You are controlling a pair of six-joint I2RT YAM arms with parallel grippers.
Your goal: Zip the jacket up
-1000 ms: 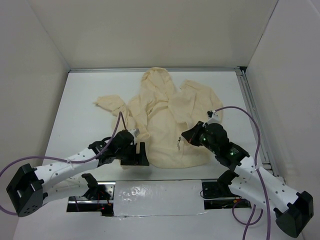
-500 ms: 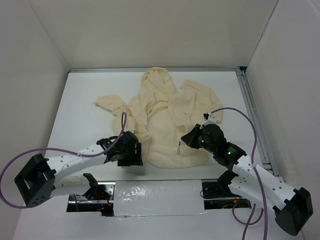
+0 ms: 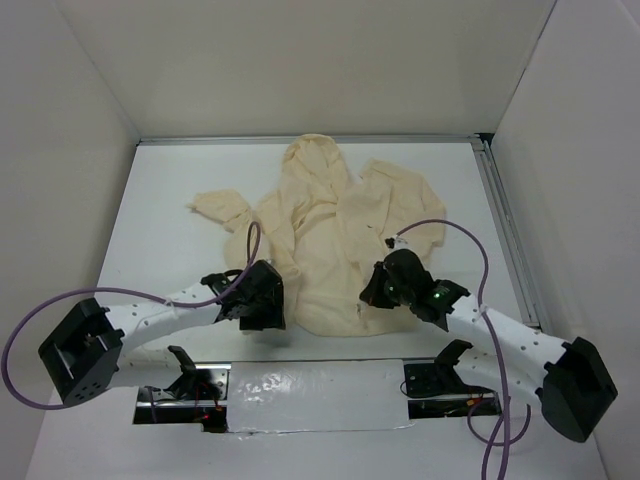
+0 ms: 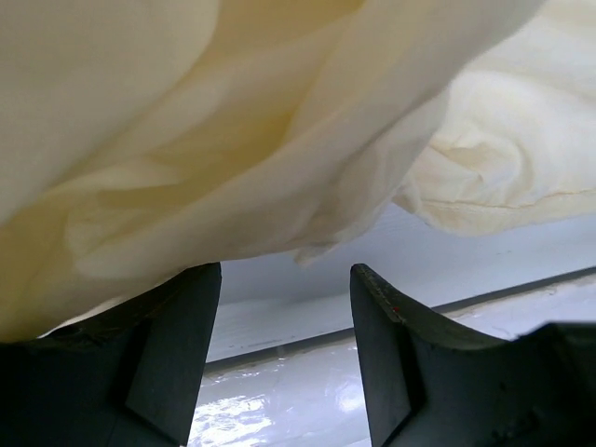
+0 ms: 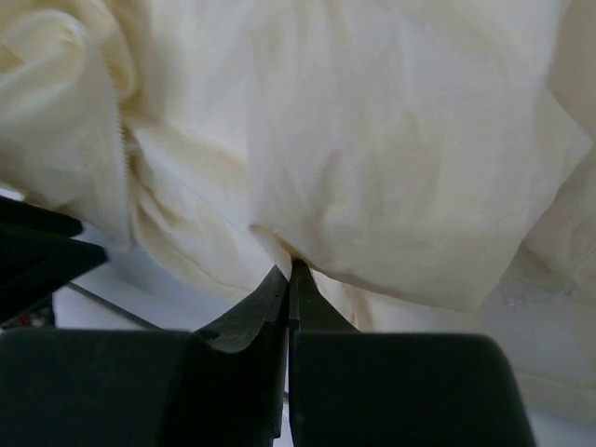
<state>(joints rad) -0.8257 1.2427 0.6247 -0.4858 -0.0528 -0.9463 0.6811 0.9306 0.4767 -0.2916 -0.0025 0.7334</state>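
Note:
The cream jacket (image 3: 330, 230) lies crumpled on the white table, hood toward the back wall. My left gripper (image 3: 268, 315) is at its lower left hem. In the left wrist view the left gripper (image 4: 284, 270) is open. Jacket fabric (image 4: 233, 121) drapes over the top of the left finger (image 4: 177, 326), and only bare table shows in the gap. My right gripper (image 3: 372, 292) is above the lower front of the jacket. Up close, the right gripper (image 5: 291, 268) is shut, its tips empty just above the jacket (image 5: 372, 140). A line of zipper teeth (image 5: 124, 158) runs at the left.
White walls enclose the table on three sides. A metal rail (image 3: 505, 230) runs along the right edge. A shiny taped strip (image 3: 300, 385) lies at the near edge between the arm bases. Purple cables (image 3: 470, 235) loop over both arms.
The left gripper has moved toward the jacket's hem and its jaws have narrowed. The right gripper, still shut, has come down toward the jacket's lower front.

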